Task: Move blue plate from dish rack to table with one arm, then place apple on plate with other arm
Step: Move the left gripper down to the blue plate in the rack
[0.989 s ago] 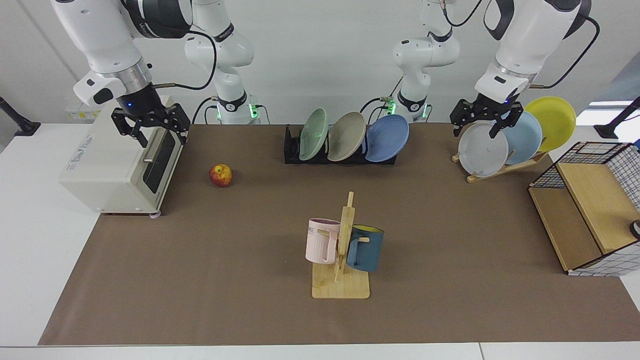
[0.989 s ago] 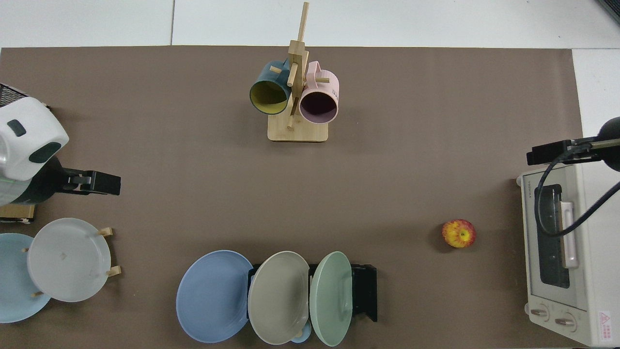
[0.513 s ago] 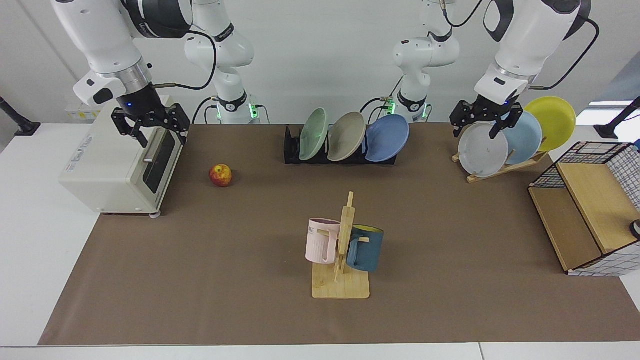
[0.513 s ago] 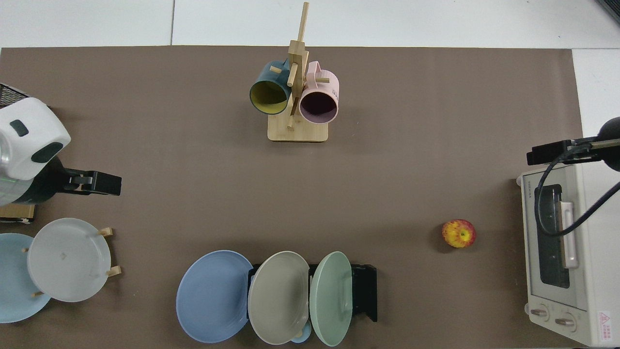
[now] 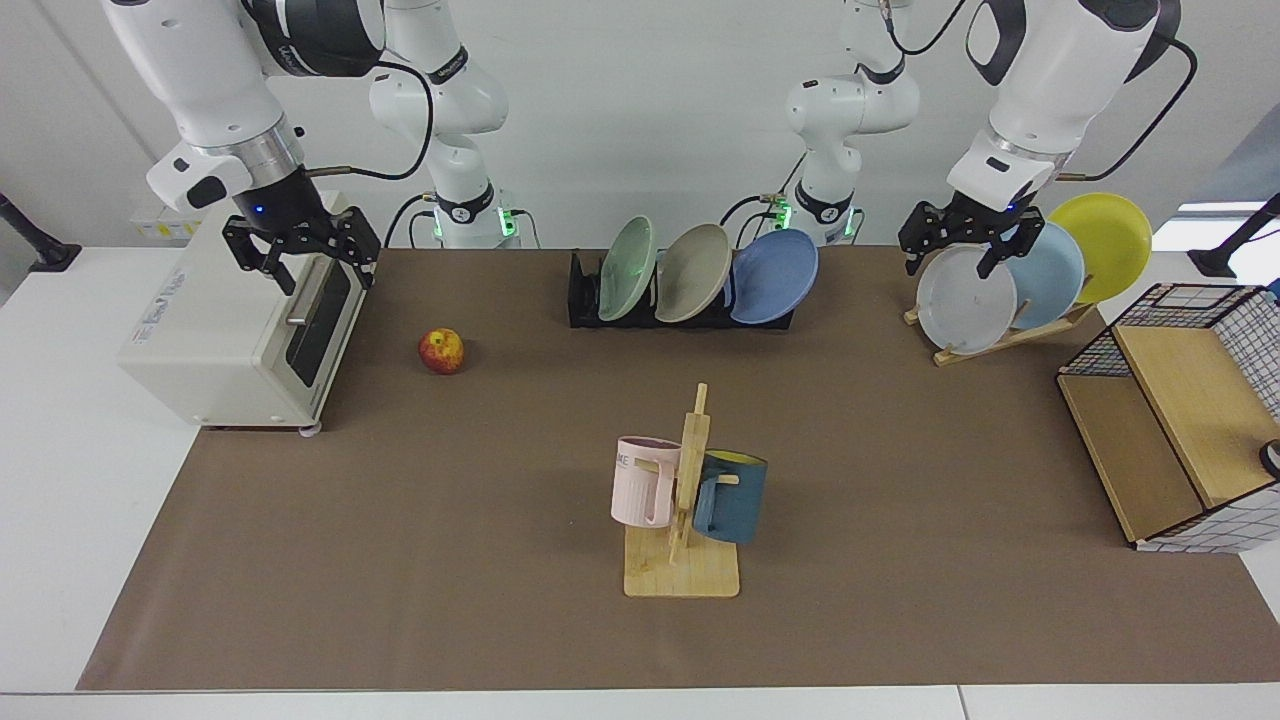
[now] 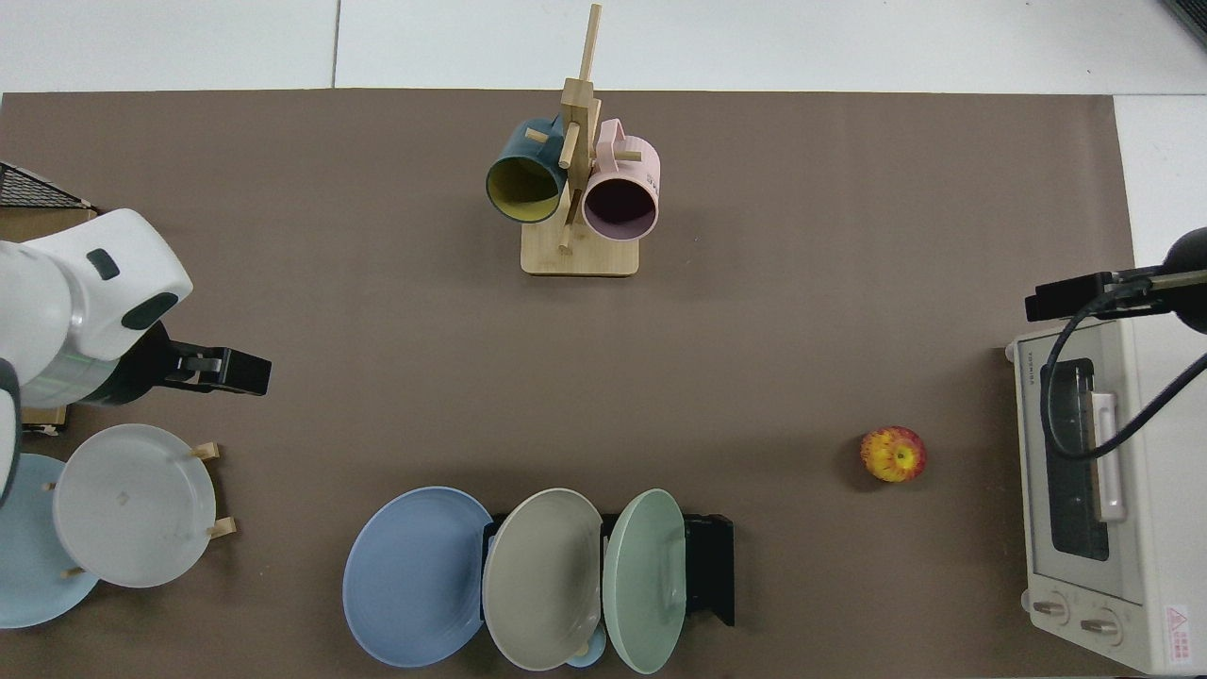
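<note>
The blue plate [image 5: 773, 277] leans in the black dish rack [image 5: 585, 295], not yet gripped.
The left gripper [image 5: 951, 243], jaws apart, hangs at the far right above the wooden plate stand [image 5: 1005, 335]; it should come over the plate's upper rim and lift before swinging. The right gripper [image 5: 303, 256], jaws apart, waits over the toaster oven [image 5: 215, 340], left of the apple [image 5: 441, 351].

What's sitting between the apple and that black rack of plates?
Nothing: between the apple and the dish rack only bare brown sheet shows, clearest in the top view.
</note>
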Robot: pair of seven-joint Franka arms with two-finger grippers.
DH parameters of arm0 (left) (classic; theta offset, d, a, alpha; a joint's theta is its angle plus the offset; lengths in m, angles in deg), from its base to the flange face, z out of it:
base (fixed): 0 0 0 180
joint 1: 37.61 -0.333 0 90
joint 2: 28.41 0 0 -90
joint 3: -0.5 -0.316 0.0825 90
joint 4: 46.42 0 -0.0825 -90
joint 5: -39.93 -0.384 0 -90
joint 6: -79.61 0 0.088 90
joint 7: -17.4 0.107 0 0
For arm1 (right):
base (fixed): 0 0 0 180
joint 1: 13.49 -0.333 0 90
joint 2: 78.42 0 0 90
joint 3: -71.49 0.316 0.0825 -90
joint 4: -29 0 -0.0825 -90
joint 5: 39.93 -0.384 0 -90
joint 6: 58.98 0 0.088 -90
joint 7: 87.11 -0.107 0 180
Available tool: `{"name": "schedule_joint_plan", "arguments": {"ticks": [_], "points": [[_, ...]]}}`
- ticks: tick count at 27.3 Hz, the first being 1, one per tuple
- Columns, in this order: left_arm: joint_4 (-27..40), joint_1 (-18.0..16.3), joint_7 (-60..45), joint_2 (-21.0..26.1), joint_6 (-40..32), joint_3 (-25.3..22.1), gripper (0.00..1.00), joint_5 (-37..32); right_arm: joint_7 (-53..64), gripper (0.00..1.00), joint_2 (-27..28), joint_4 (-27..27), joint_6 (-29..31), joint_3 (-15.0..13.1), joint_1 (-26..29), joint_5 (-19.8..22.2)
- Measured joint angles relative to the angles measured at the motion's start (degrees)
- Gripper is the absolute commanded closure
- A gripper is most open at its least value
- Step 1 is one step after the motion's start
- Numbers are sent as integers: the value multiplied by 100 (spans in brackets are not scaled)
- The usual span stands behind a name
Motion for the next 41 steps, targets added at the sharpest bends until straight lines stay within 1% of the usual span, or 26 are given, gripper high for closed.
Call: {"name": "schedule_joint_plan", "arguments": {"ticks": [4,8,15,20,24,30,41], "points": [[201,49,-126,-85,19,140,0,-251,0,0,0,0,0,0,0,0],[567,55,-457,-332,146,442,0,-619,0,0,0,0,0,0,0,0],[1670,106,-1195,-1190,473,962,0,-758,0,0,0,0,0,0,0,0],[2732,111,-1835,-1888,983,1507,0,-769,0,0,0,0,0,0,0,0],[3232,111,-1989,-2213,1201,1695,0,-772,0,0,0,0,0,0,0,0],[3557,110,-2035,-2323,1506,1705,0,-784,0,0,0,0,0,0,0,0],[3747,113,-2319,-2324,1538,1824,0,-785,0,0,0,0,0,0,0,0]]}}
